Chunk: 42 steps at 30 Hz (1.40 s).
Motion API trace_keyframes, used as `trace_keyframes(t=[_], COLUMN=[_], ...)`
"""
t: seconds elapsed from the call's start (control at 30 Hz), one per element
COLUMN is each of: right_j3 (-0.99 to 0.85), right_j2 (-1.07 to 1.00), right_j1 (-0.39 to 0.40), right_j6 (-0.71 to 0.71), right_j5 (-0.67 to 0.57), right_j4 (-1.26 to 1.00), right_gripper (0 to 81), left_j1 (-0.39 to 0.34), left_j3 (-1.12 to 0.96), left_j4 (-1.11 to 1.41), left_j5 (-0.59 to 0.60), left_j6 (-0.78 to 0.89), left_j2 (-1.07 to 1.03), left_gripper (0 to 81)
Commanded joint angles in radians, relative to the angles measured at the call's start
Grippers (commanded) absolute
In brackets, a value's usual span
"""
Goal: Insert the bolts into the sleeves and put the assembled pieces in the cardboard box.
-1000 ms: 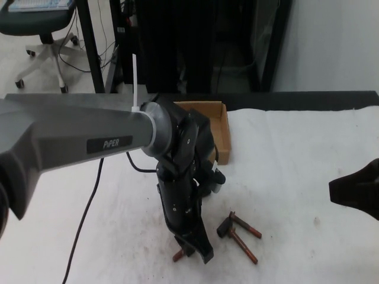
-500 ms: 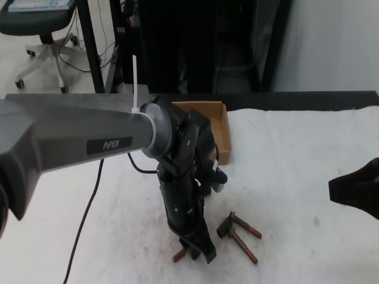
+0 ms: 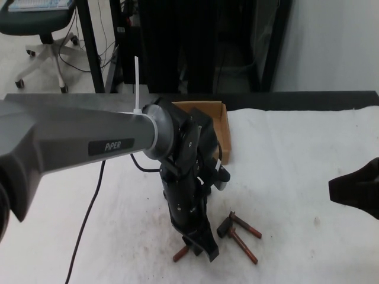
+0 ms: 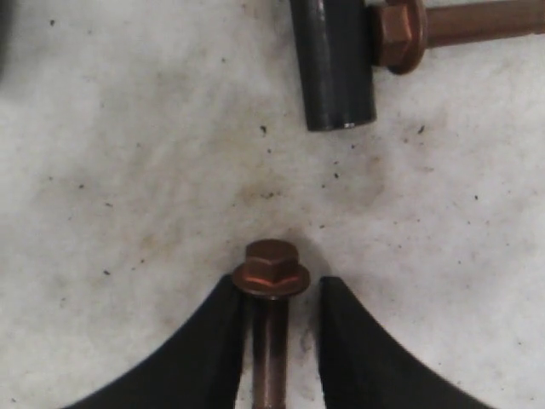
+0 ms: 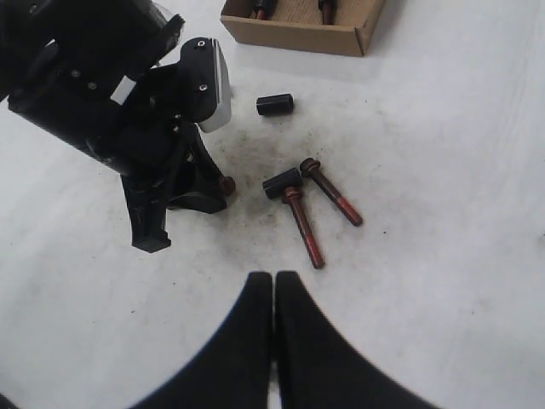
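One bolt lies flat on the desk. My left pincer sits over it with a finger on each side of the stem, not clenched yet. I should squeeze just under the head and keep the bolt straight, so it can slide into the dark sleeve nearby. My right pincer hangs closed on nothing. Finished pieces go in the cardboard box.

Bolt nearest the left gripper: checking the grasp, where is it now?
In the left wrist view, the bolt lies on the white cloth between the left gripper's open fingers, its head just past their tips, short of the black sleeve.
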<state>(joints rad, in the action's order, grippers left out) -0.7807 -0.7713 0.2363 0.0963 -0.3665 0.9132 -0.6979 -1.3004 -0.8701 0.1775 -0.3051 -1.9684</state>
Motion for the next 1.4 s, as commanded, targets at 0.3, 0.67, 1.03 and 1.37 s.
trace_keyframes(t=[0.3, 0.67, 1.03, 1.37], right_j3=[-0.003, -0.003, -0.003, -0.014], right_j2=[0.006, 0.006, -0.085, -0.399], right_j1=[-0.002, -0.002, 0.011, 0.196], right_j6=[0.000, 0.000, -0.021, -0.061], right_j5=[-0.016, -0.016, -0.014, -0.003], right_j4=[-0.006, -0.006, -0.058, -0.190], right_gripper=[0.9, 0.9, 0.9, 2.9], left_j1=[0.000, 0.000, 0.002, 0.104], left_j3=[0.006, 0.006, 0.011, 0.364], left_j4=[-0.042, -0.059, -0.073, 0.022], left_j5=[-0.061, -0.088, -0.271, -0.231], left_j6=[0.026, 0.034, 0.228, 0.273], left_j2=[-0.028, -0.028, 0.154, 0.689], left_gripper=[21.1, 0.4, 0.3, 0.3])
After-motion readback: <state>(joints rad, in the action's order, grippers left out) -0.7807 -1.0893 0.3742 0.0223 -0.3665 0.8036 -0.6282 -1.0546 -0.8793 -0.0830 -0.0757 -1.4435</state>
